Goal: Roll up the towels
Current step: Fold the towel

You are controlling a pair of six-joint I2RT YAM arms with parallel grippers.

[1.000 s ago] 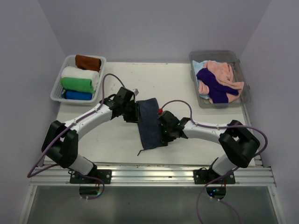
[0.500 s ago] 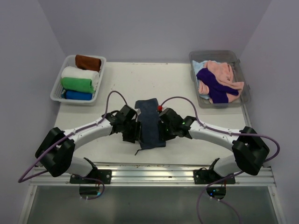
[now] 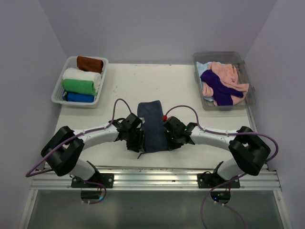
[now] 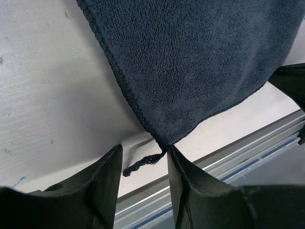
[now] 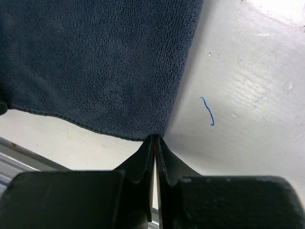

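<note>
A dark navy towel (image 3: 151, 125) lies flat as a long strip in the middle of the table, running from far to near. My left gripper (image 3: 137, 141) is at its near left corner. In the left wrist view the towel (image 4: 190, 62) ends at that corner, and the left gripper (image 4: 144, 160) is open around it, with a loose thread (image 4: 143, 163) between the fingers. My right gripper (image 3: 168, 139) is at the near right corner. In the right wrist view it (image 5: 155, 139) is shut on the towel's (image 5: 95, 62) corner.
A white basket (image 3: 58, 89) at the back left holds rolled brown, white, green and blue towels. A clear bin (image 3: 251, 98) at the back right holds loose pink, purple and light blue towels. A metal rail (image 3: 152, 176) runs along the near edge.
My left gripper has moved toward the near edge. The towel has been straightened from a slant into a strip square to the table.
</note>
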